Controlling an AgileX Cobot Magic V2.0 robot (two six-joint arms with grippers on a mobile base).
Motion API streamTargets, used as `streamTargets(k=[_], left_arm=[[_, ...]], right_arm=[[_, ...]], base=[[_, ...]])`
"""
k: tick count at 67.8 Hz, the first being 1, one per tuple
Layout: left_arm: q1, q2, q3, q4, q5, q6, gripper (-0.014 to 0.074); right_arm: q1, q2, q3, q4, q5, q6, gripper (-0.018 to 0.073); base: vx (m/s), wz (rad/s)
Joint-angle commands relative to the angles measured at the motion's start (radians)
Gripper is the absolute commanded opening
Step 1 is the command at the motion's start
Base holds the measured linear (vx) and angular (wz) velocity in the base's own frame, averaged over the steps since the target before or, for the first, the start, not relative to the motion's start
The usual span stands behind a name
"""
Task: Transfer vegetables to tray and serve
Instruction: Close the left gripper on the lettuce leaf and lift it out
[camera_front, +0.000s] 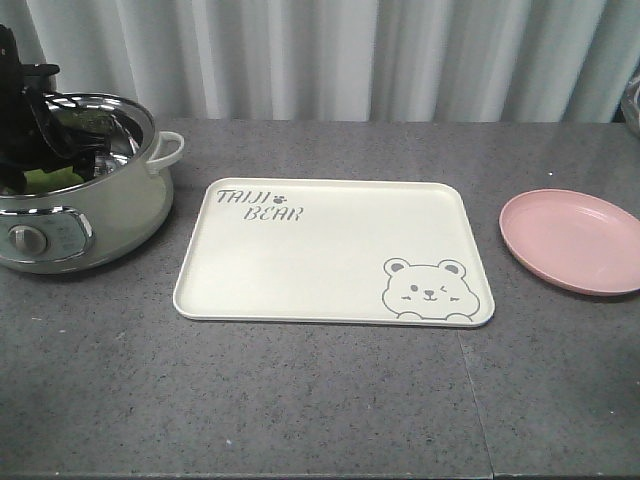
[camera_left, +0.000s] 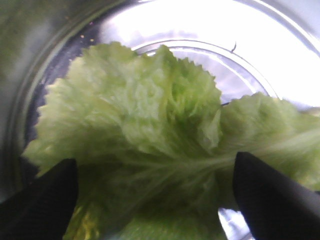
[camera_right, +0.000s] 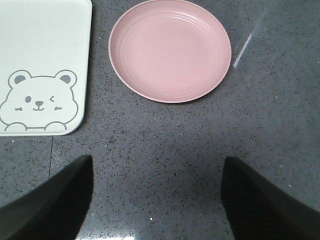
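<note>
**Left fingers (camera_left: 45, 200) working inside the pot (camera_front: 100, 215), lettuce leaf (camera_left: 150, 130) between them.**
The left fingers are standing apart, one on each side of the leaf, which is lying in the steel pot at the left end of the desk (camera_front: 300, 400). Whether they are touching it cannot be told. The right fingers (camera_right: 55, 200) are hovering apart over the desk near the pink plate (camera_right: 170, 50), gripping nothing. The tray (camera_front: 330, 250) is sitting between pot and plate.

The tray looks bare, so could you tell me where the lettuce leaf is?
The lettuce leaf lies inside the electric pot at the front view's left edge, left of the tray, between the fingers of the open left gripper.
</note>
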Motion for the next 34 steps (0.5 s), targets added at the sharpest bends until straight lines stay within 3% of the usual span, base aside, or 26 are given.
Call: streamTargets(k=[1,22,34], left_arm=[[-0.002,-0.047,-0.029,-0.005,-0.022,-0.009,0.0593],[-0.002,-0.013,-0.027,-0.004,-0.010,-0.009,0.0571],[-0.002,-0.013,-0.027,-0.003,-0.008,-0.008,0.0403]], right_arm=[[-0.006,-0.009,-0.031,-0.014,-0.053,-0.006,0.0530],[-0.006,-0.009,-0.031,-0.015,-0.053,-0.006,0.0530],[-0.006,-0.009,-0.031,-0.015,-0.053,-0.006,0.0530]], base=[[0.00,0.00],[0.00,0.00],[0.00,0.00]])
